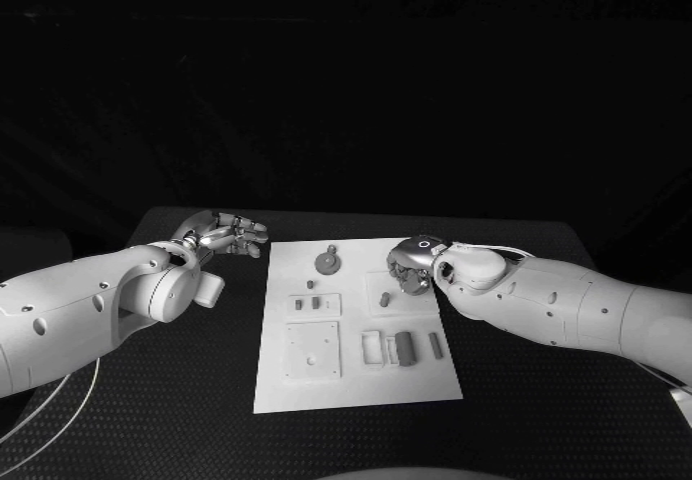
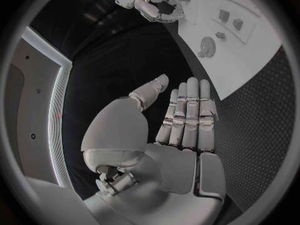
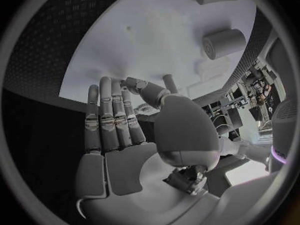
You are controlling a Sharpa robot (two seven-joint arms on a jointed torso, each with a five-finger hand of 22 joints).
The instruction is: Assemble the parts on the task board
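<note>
A black table (image 1: 173, 400) with a fine dotted texture fills the lower half of the head view, and the room behind it is dark. A white board (image 1: 353, 385) lies flat at the table's centre, its long side running from 12 to 6 o'clock.

On the board, a round part (image 1: 329, 263) sits toward 12 o'clock, two small parts (image 1: 306, 301) lie at about 10 o'clock, a flat square plate (image 1: 313, 350) lies at 7 o'clock, and open frames and two cylinders lie at about 4 o'clock.

The left hand (image 1: 228, 236) hangs over bare table off the board's 10 o'clock corner, near it but apart; its fingers are straight and side by side, the palm flat, holding nothing. The round part lies at 3 o'clock from this hand.

The right hand (image 1: 414, 265) hovers over the board's 2 o'clock edge. In its wrist view the fingers (image 3: 112, 117) are stretched out with nothing in them, and two cylinder-shaped parts (image 3: 224, 42) lie on the board beyond the fingertips.
</note>
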